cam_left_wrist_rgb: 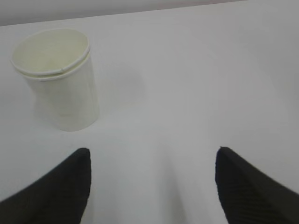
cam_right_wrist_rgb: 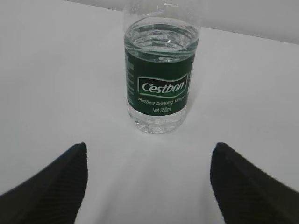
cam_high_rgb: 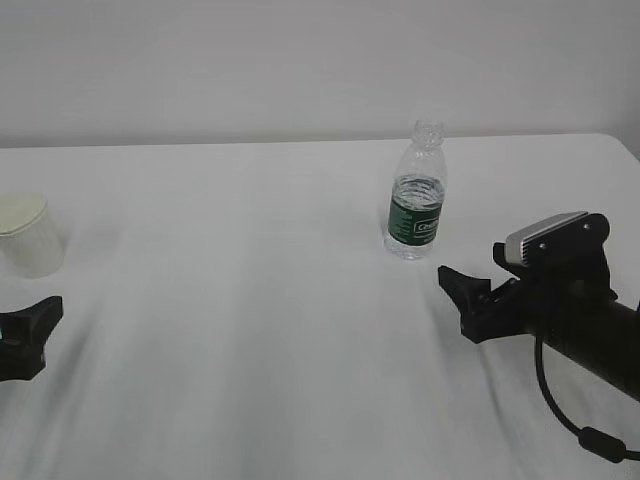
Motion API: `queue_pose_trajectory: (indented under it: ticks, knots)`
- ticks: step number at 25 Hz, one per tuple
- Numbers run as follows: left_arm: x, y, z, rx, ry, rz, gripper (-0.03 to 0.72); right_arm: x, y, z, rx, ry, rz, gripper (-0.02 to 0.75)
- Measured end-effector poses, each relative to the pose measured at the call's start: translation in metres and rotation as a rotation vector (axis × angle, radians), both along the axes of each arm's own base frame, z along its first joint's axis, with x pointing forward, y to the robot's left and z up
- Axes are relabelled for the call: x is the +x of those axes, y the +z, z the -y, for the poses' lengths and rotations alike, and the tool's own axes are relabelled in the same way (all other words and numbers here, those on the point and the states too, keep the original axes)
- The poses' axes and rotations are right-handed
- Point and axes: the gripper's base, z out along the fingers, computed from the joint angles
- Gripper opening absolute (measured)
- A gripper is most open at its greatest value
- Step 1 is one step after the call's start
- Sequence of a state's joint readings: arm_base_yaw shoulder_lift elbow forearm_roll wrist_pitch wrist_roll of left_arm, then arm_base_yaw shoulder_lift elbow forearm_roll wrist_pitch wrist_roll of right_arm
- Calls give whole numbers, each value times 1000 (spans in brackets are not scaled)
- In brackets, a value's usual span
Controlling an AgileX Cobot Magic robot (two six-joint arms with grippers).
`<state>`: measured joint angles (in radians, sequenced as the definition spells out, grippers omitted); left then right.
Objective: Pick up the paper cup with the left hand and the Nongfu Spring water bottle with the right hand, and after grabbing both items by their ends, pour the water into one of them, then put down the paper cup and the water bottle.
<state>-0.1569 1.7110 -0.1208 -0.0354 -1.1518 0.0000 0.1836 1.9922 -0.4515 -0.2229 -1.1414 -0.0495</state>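
white table [cam_high_rgb: 250, 330] carries paper cup [cam_high_rgb: 30, 233] and, seemingly capless, water bottle [cam_high_rgb: 417, 190].

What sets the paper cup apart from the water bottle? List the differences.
The paper cup is opaque off-white; the water bottle is clear plastic with a dark green label.
The cup is short with a wide open mouth; the bottle stands taller with a narrow capless neck.
The cup looks empty inside; the bottle holds water to about its label's top.
Both stand upright on the white table, ungripped.

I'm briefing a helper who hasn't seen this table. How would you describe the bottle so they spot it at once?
On the white table, look right of centre, toward the back edge. There stands the water bottle, upright and capless, just beyond the open right hand. Its clear ribbed body and dark green label distinguish it from the paper cup.
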Motion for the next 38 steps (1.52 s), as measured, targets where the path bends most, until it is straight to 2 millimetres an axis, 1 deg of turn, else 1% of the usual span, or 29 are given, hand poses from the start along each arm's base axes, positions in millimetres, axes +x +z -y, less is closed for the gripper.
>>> queue_pose_trajectory:
  ticks: [10,18,28,35,38]
  knots:
    - [0,0,0,0,4,0,599,15,-7,-5,1,20,15,625]
    - [0,0,0,0,4,0,593,28,-17,-8,36,19,-1,625]
    - [0,0,0,0,4,0,591,43,-12,-11,50,22,44,625]
    - [0,0,0,0,4,0,589,50,-24,-15,43,60,33,625]
    - [0,0,0,0,6,0,589,53,-25,-16,42,64,36,625]
